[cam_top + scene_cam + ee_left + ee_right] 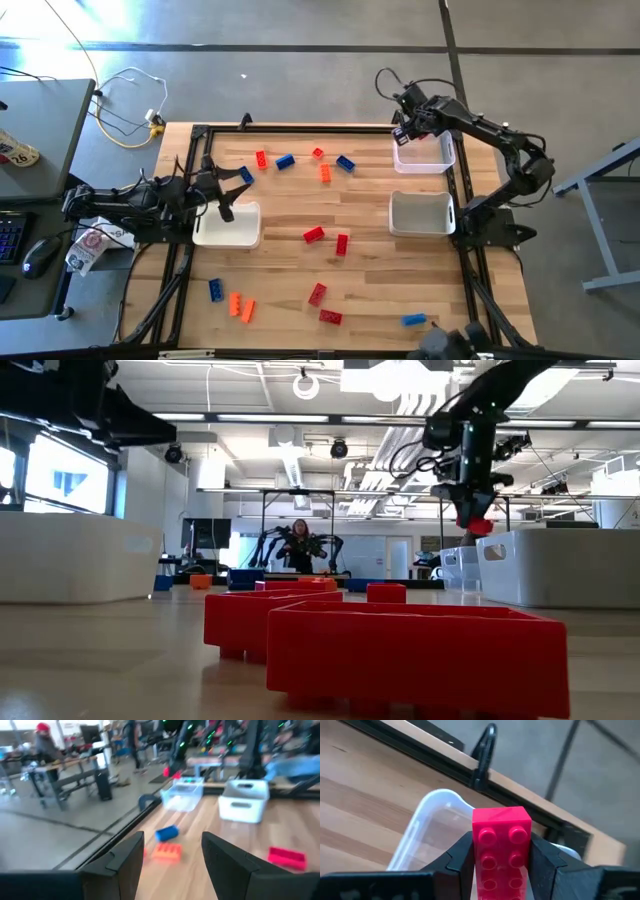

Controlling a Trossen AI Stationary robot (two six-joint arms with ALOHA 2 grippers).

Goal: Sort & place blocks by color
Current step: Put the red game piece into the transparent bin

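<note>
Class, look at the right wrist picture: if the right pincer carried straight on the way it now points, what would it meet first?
Probably the clear bin. The right pincer, shut on a red block, points down toward that bin's far rim, with nothing in between. Depth is uncertain from this view.

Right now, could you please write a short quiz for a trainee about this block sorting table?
1. True or false: the right end effector holds a red block.
2. Which bin lies under that block: A, the clear bin; B, the white bin beside it?
3. What does the left end effector hold?

Key:
1. True.
2. A.
3. Nothing; it is open, above the white bin on the left.
</note>
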